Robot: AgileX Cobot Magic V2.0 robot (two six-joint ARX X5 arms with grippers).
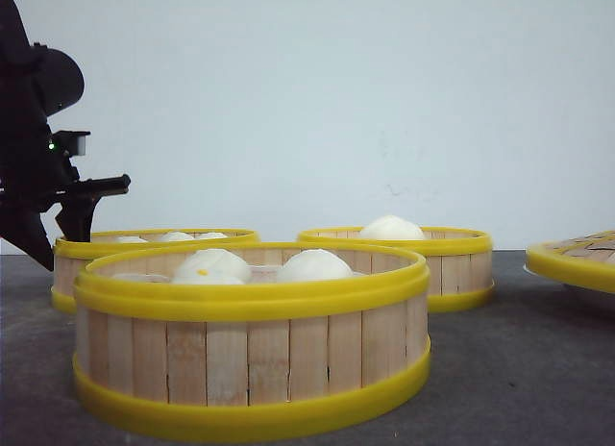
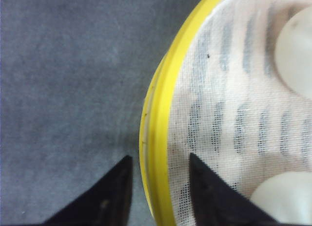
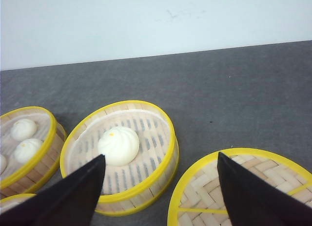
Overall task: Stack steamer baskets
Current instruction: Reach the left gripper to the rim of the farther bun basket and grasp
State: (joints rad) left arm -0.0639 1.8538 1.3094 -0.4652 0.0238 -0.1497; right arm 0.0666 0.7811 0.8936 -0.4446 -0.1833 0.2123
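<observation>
**Left Gripper Straddling the Rim of the Rear-Left Basket**

Three round, shallow steamer baskets with pale vertical wooden slat walls and bright yellow rims stood on the dark grey tabletop (image 1: 538, 369). The nearest basket (image 1: 252, 369) sat at the front centre and held several white buns (image 1: 312, 264). The rear-left basket (image 1: 72, 263) stood behind it on the left, holding several white buns. The rear-right basket (image 1: 452, 263) stood behind it on the right, holding a single white bun (image 3: 118, 145). All three baskets stood apart from one another; none was stacked.

The black left gripper (image 2: 158, 187) was positioned at the outer edge of the rear-left basket. Its jaws were apart, one finger (image 2: 109, 197) outside the yellow rim and the other inside, over the white cloth liner (image 2: 234, 119). The rim lay between the fingers; contact could not be determined.

The black right gripper (image 3: 161, 187) was held above the tabletop with its jaws wide apart and nothing between them. A flat, yellow-rimmed woven lid (image 3: 243, 187) lay beside the rear-right basket, on the right edge of the front view.
</observation>
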